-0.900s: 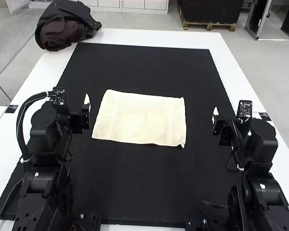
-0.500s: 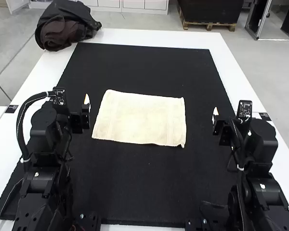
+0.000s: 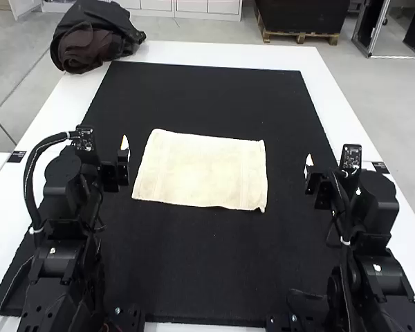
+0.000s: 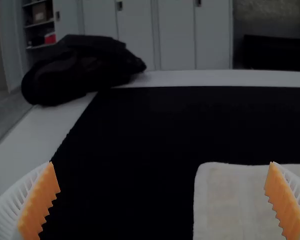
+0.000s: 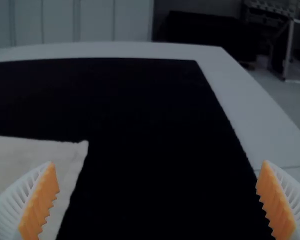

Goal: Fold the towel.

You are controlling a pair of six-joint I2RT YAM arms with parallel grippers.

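A: State the condition of both grippers.

B: The left gripper [image 4: 161, 163] was released, wide apart at the tips, and held nothing. The right gripper [image 5: 158, 162] was in the same condition. From where I stood, they were at opposite sides of the workpiece, left and right, both apart from it.

A: State the position of the workpiece.

B: The towel [image 3: 202, 169] lay spread on the black mat [image 3: 214, 256], between the two grippers. Its near edge rippled slightly, and its near right corner stuck out a little. I could not tell whether it was one layer or already doubled.

A: List the probable faults and their causes.

B: Fault one, missed pick-up: the cloth lay low against the mat, so tips closing too high would likely have caught only air. Fault two, mat caught with the cloth: tips pressed too deep could have pinched both. Fault three, bunching: a wide gripper brought in low might have pushed the edge inward. Fault four, crooked fold: the uneven corner, or one side lifted ahead of the other, could have skewed the crease.

A: And the preventive measure?

B: In my judgement, the next move called for a shallow grip at matching corners and an even lift.
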